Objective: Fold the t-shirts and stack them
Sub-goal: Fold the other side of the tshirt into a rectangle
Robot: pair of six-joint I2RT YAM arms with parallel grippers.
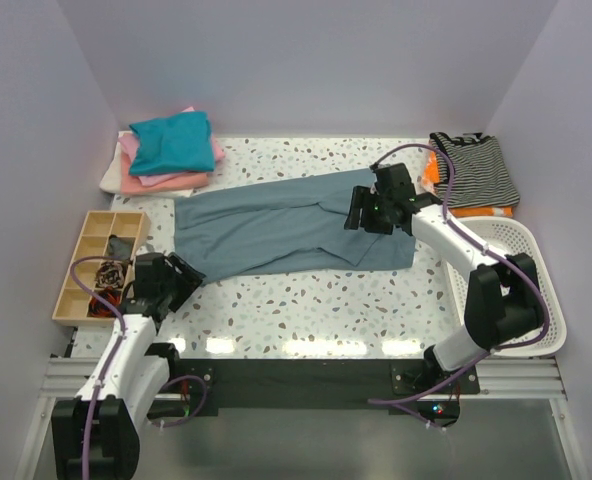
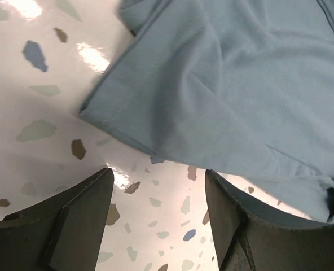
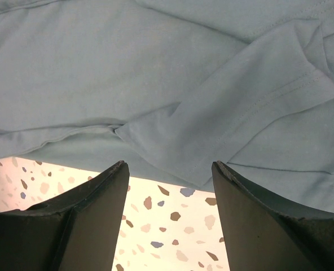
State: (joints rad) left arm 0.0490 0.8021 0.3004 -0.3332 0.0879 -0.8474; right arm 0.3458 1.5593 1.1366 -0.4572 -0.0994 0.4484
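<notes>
A slate-blue t-shirt (image 1: 286, 228) lies part-folded across the middle of the speckled table. My left gripper (image 1: 183, 274) is open and empty just short of its near-left corner; in the left wrist view that corner (image 2: 99, 110) lies ahead of the fingertips (image 2: 108, 176). My right gripper (image 1: 361, 212) is open and empty over the shirt's right part; the right wrist view shows the sleeve (image 3: 257, 107) and the cloth's edge ahead of the fingertips (image 3: 122, 169). A stack of folded shirts, teal (image 1: 172, 141) on pink (image 1: 161, 182) and white (image 1: 113, 178), sits at the back left.
A wooden compartment tray (image 1: 96, 262) with small items stands at the left edge beside the left arm. A white laundry basket (image 1: 521, 262) stands at the right. A striped garment (image 1: 478, 168) over orange cloth lies at the back right.
</notes>
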